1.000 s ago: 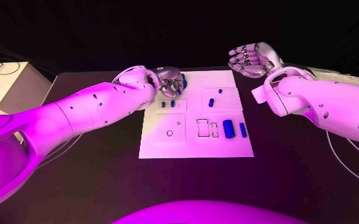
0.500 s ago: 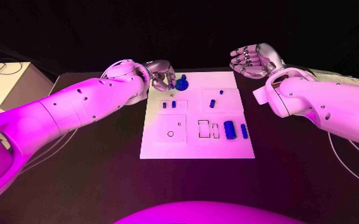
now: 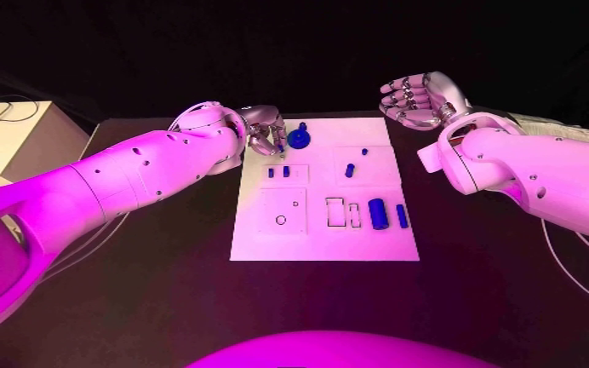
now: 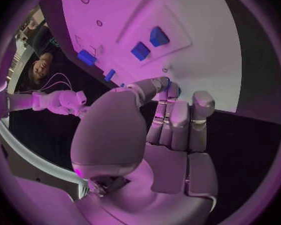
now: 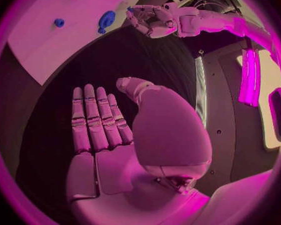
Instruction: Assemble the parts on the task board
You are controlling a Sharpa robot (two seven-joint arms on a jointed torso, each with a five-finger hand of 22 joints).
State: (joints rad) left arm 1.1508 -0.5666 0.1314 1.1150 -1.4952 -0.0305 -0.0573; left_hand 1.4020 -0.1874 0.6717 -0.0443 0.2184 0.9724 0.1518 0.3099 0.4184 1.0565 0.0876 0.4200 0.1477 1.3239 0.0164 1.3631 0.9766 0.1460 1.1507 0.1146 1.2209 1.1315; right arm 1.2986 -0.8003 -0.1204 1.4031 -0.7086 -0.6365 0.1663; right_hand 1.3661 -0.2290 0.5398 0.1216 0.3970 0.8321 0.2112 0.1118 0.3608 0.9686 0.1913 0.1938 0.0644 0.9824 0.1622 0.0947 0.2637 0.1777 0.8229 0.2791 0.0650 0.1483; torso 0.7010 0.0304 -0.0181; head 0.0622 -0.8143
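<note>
Task board (image 3: 323, 244) sits mid-table, white, w/ blue parts spread over it. Round blue part (image 3: 299, 139) lies at the board's far-left corner, just beside the left hand (image 3: 264, 132).

Left hand: fingers curled in close together over the board's far-left edge, thumb tip near a blue piece in the wrist view (contact there is hidden, so cannot tell if it has hold of anything). Right hand (image 3: 417, 100): raised off the table beyond the board's far-right corner, fingers close together, holding nothing.

Step in hand, as I read it: left hand working a small blue piece beside the round part at that corner. To do well: approach from above, pinch on the sides rather than the top, keep the wrist clear of the two small blue pegs (image 3: 278, 172) nearby, carry low and square to its recess.

Vs 1.0 s ago: left hand then covered the corner and hid the round part; now drawn back toward the left edge, part exposed. Right hand approx. unchanged.
</note>
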